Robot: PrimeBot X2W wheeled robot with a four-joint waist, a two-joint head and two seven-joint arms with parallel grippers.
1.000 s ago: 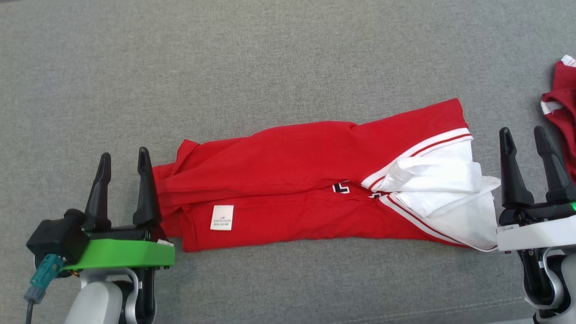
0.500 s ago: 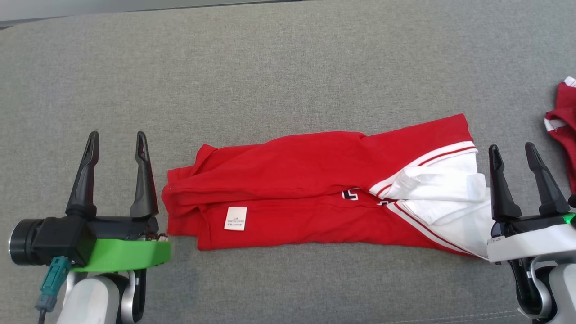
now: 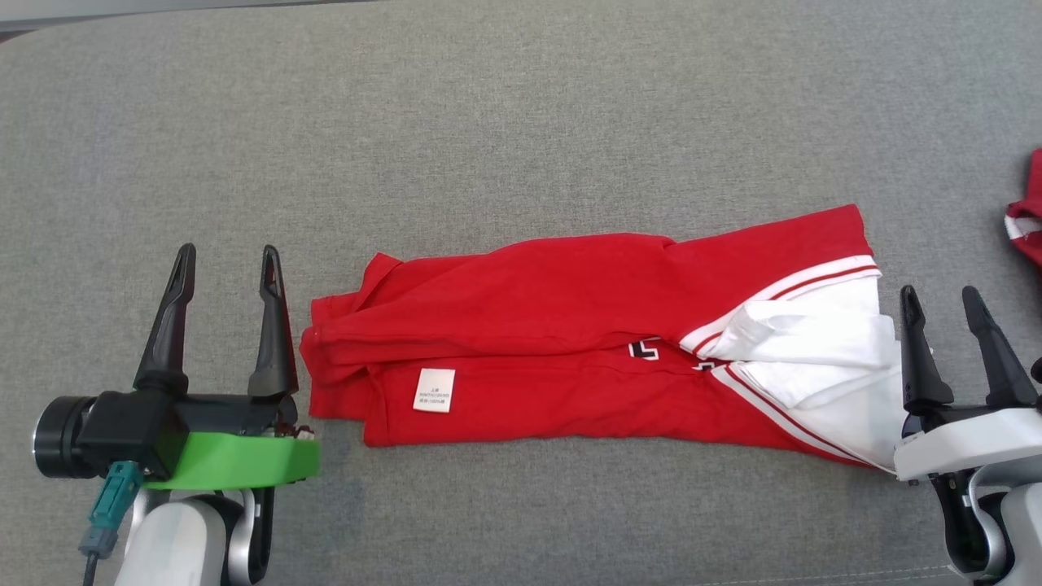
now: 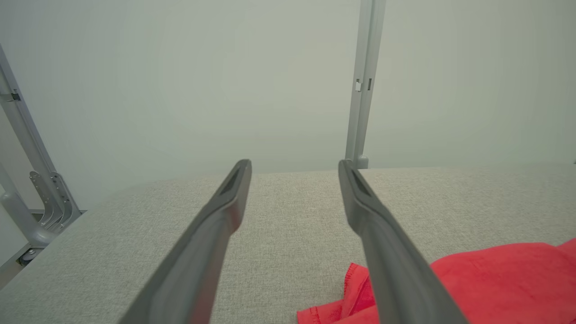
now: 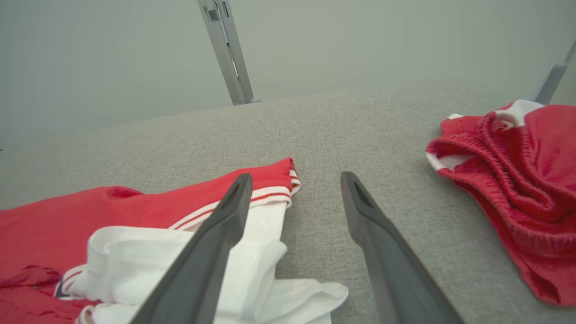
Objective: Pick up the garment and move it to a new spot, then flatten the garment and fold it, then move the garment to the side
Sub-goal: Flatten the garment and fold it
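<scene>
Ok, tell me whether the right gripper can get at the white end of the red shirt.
Probably yes: the right gripper stands open right beside the white end of the red shirt, nothing between them.

Grey woven-fabric surface (image 3: 521, 122) carrying 2 garments. Red shirt (image 3: 553, 325) with white, red-striped sleeves lying folded into long band across middle, white label (image 3: 433, 390) facing up near left end. Darker red crumpled garment (image 3: 1034, 199) lying well apart at right edge.
</scene>
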